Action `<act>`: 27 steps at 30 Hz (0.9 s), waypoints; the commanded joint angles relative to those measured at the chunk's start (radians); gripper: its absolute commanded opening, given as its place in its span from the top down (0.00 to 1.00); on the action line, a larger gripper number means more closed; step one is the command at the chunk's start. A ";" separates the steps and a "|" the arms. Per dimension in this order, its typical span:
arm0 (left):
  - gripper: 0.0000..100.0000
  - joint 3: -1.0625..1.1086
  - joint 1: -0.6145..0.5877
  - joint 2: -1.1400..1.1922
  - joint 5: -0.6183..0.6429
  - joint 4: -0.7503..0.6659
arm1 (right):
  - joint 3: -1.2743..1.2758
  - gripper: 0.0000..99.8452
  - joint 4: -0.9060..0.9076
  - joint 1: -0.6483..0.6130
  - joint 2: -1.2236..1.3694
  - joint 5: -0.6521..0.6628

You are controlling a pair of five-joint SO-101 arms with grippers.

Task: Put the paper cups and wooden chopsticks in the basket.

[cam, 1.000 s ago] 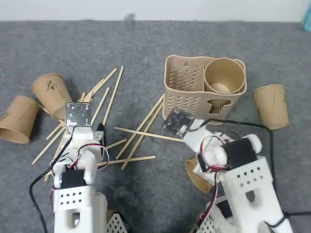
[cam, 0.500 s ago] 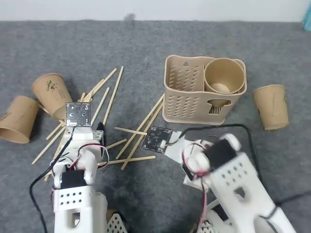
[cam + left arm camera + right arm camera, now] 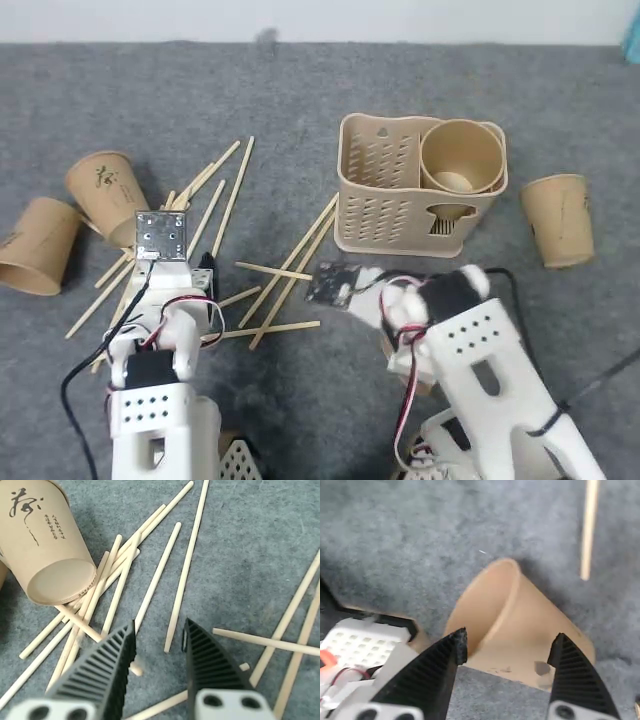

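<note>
Grey table [image 3: 300, 120]: I swing my right gripper [image 3: 510, 645] from the basket [image 3: 385, 215] to a fallen cup [image 3: 535, 615], jaws apart, ready to grab.

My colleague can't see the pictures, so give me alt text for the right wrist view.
The open right gripper hangs over a paper cup lying on its side on grey carpet. One wooden chopstick lies beyond the cup.

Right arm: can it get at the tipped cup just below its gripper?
Probably yes. The right gripper is open, and the paper cup, lying on its side, sits in line between its jaws with nothing in the way.
</note>
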 commanded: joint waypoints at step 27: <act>0.86 -0.010 -0.005 -0.014 -0.048 0.002 | 0.012 0.97 -0.387 0.806 0.004 0.114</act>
